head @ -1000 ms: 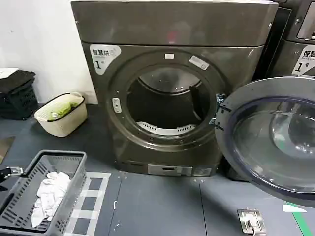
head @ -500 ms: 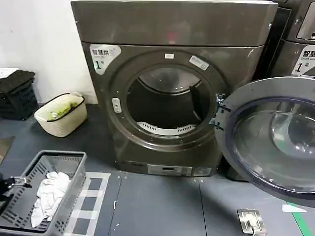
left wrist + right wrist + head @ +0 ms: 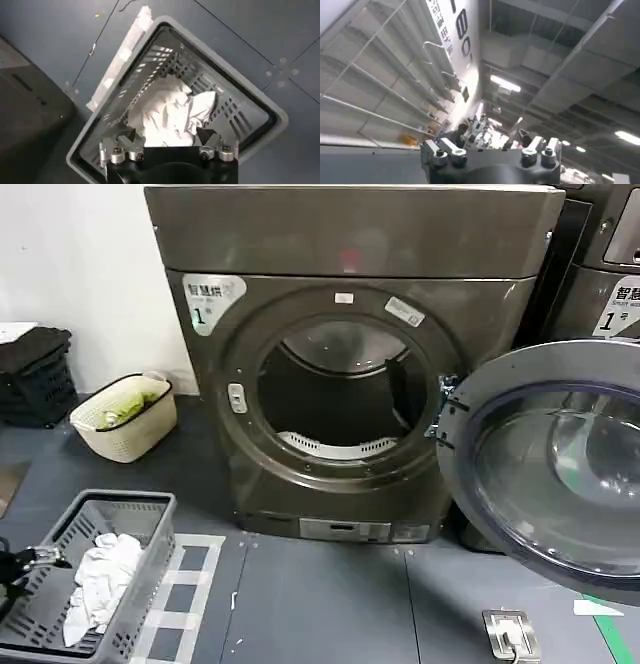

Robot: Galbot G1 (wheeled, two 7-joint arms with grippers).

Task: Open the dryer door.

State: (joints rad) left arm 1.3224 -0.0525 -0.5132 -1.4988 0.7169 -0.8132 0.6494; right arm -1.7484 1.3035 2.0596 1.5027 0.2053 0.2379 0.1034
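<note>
1. The dryer [image 3: 340,334], a tall grey machine, stands against the wall with its round mouth uncovered and the dark drum showing inside. I judge the opening step done: nothing more needs pulling, and the next move calls only for keeping both arms clear of the door's swing.

2. The dryer door [image 3: 555,469], a big round pane with a wide shiny rim and dark glass, hangs swung right out on its hinge at the machine's right side, its inner face turned toward the room. It lies well apart from both sets of fingers and touches neither.

3. A grey slatted laundry basket [image 3: 150,514] sits on the floor, low at the robot's left, with a crumpled white cloth [image 3: 167,112] inside it.

4. A cream basket [image 3: 125,419] with something green in it stands by the wall farther back.

5. The left gripper [image 3: 167,140] hangs directly above the grey basket, fingers spread wide and holding nothing, with the white cloth just beyond the fingertips [image 3: 131,139].

6. The right gripper [image 3: 490,145] points up at the ceiling beams and lights, away from the dryer. Its fingers stand apart and hold nothing.
</note>
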